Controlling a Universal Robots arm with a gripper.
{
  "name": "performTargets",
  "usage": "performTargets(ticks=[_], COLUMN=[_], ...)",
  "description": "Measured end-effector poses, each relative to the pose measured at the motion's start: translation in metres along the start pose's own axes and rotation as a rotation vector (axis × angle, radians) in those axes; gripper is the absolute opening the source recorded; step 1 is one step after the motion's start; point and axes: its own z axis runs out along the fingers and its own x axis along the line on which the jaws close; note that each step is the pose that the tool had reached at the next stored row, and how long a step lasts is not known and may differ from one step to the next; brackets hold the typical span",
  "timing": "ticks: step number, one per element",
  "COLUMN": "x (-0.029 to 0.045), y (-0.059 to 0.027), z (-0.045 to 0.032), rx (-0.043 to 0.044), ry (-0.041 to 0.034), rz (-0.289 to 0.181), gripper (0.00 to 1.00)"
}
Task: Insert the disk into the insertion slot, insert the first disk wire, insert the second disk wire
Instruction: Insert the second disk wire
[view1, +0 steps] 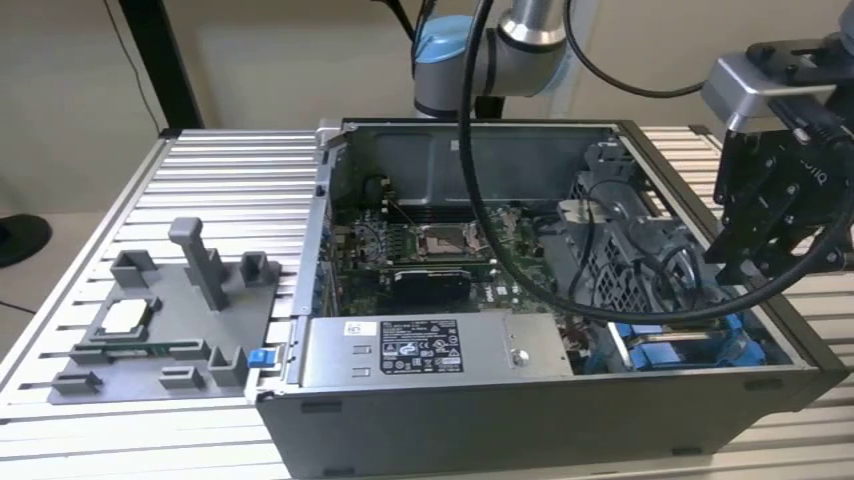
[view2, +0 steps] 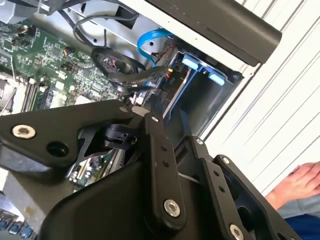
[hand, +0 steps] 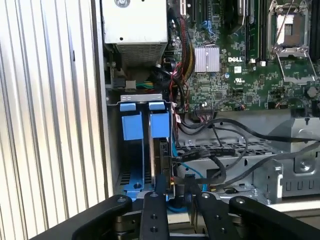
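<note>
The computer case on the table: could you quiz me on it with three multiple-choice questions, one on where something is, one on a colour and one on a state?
1. In the exterior view, where does the gripper hang?
A. Over the grey tray at the view's left
B. Over the case's end at the view's right
C. Beside the table, near the floor

2. What colour are the tabs at the insertion slot?
A. Red
B. Yellow
C. Blue

3. How is the computer case?
A. Open, boards exposed
B. Closed by a side panel
C. Wrapped in foil

Answers:
1 B: the gripper is above the end of the computer case at the exterior view's right.
2 C: the first wrist view shows two blue tabs at the insertion slot.
3 A: the motherboard lies bare inside.
</note>
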Motion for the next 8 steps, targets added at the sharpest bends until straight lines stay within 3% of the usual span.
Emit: performTargets(ticks=[8], x=[-0.0002], y=[0.0], z=[-0.0015], rx=[-0.0001], ry=[-0.0003], rz=[0.0], gripper=[1.0])
